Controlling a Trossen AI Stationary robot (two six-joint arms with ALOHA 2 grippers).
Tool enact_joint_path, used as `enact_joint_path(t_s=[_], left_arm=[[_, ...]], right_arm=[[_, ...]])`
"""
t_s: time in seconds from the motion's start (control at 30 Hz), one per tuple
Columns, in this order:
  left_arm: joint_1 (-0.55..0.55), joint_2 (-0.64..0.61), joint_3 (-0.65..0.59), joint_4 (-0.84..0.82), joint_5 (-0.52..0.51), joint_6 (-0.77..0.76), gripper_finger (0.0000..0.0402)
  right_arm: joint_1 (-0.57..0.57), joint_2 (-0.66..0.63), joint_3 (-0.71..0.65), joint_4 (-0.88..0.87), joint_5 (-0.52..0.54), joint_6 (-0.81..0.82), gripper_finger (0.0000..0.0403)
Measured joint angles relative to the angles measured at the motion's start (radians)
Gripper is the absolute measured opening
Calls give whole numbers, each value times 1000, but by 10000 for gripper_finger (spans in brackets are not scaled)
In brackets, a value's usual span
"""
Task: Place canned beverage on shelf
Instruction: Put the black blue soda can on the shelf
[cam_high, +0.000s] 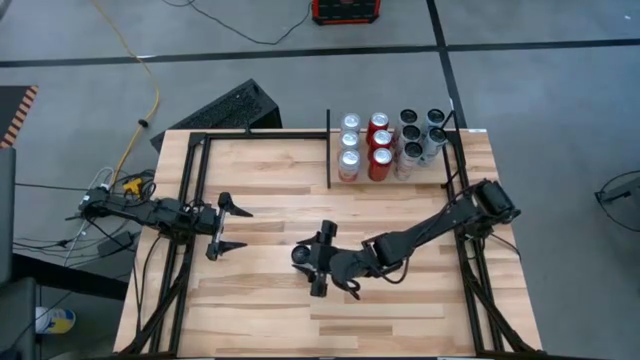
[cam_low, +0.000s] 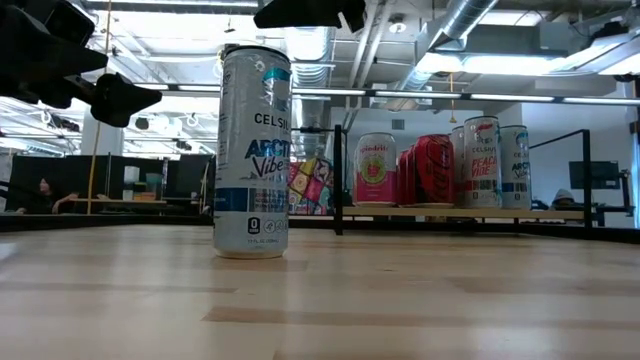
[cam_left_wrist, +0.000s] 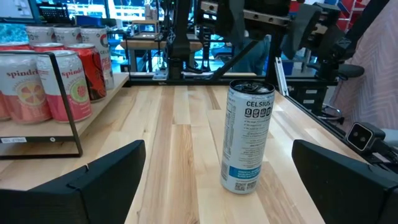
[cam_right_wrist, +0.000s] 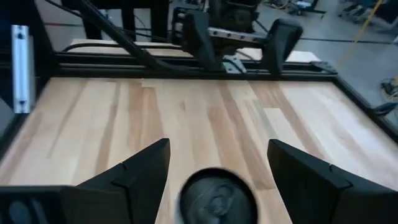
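A tall silver-and-blue can (cam_high: 303, 257) stands upright on its base on the wooden table, a little left of the middle. It also shows as the can (cam_low: 252, 150) in the low view. My right gripper (cam_high: 318, 260) hovers open just above its top; the can's lid (cam_right_wrist: 217, 199) shows below and between the two fingers, apart from both. The shelf (cam_high: 270, 160) runs along the table's far side, with a black end bar (cam_high: 328, 150). My left gripper (cam_high: 240, 228) waits open at the table's left, level, facing the can (cam_left_wrist: 249, 137).
To the right of the end bar, the shelf holds several cans (cam_high: 390, 145): pink-and-white, red and silver ones in rows, seen low as cans (cam_low: 440, 168). The shelf ends at that bar. Black rails (cam_high: 190, 200) frame the table's sides. A black box (cam_high: 232, 106) lies behind.
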Motion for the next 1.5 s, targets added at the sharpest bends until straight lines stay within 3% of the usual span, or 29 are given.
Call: enact_joint_path(t_s=[0.47, 0.83, 1.5], left_arm=[[0, 0, 0, 0, 0, 0, 391], [0, 0, 0, 0, 0, 0, 391], [0, 0, 0, 0, 0, 0, 391]], right_arm=[[-2, 14, -38, -32, -21, 24, 296], [-24, 13, -98, 96, -72, 29, 296], [-35, 11, -98, 41, -86, 86, 297]])
